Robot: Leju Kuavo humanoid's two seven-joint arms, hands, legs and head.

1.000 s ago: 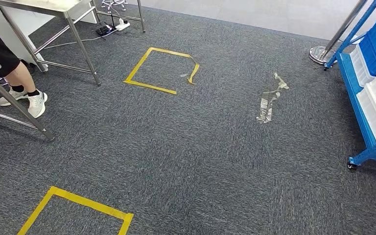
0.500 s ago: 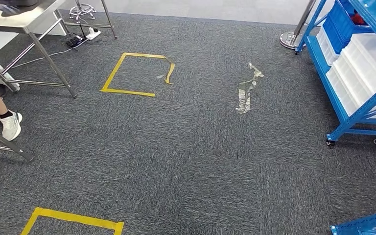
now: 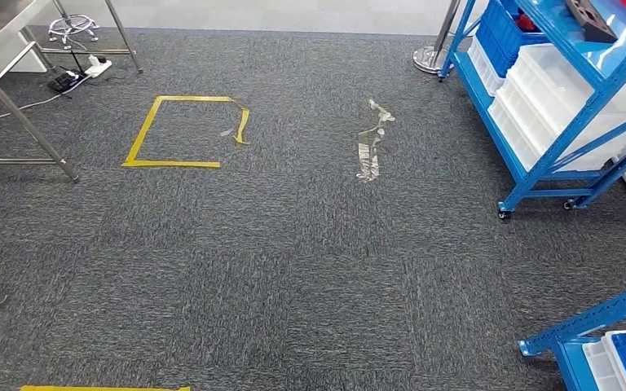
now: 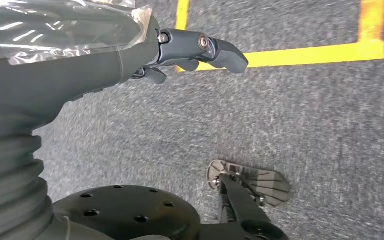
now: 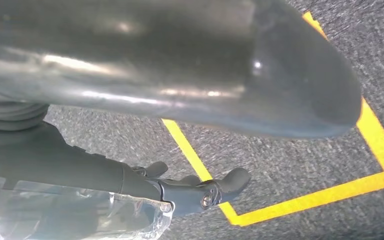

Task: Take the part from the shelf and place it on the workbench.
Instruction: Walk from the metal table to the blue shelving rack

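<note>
Down by your legs, both hands hang idle: the left hand (image 4: 190,52) shows dark fingers (image 4: 225,50) loosely spread over grey carpet, grasping nothing, and the right hand (image 5: 195,192) looks the same in its wrist view, fingers (image 5: 235,180) apart and released, nothing between them. Both arms point at the floor, prob. because you're in transit w/ no load to carry yet; each wrist view catches yellow floor tape (image 4: 310,52) just beyond the fingertips.

Further out, the head view looks across carpet to a blue shelf (image 3: 538,98) at the right, stocked w/ white bins (image 3: 538,81) and blue bins (image 3: 501,37). A dark blocky item on its upper tier looks like the part (image 3: 591,23), though it's too small to be sure; it sits on the shelf, well apart from both hands. A steel counter (image 3: 4,16) stands at far left, likely the drop-off, w/ a yellow tape square (image 3: 183,130) and a strip of clear tape (image 3: 371,138) on the floor between. Judged from this, pickup is not yet begun: approach the shelf first.
</note>
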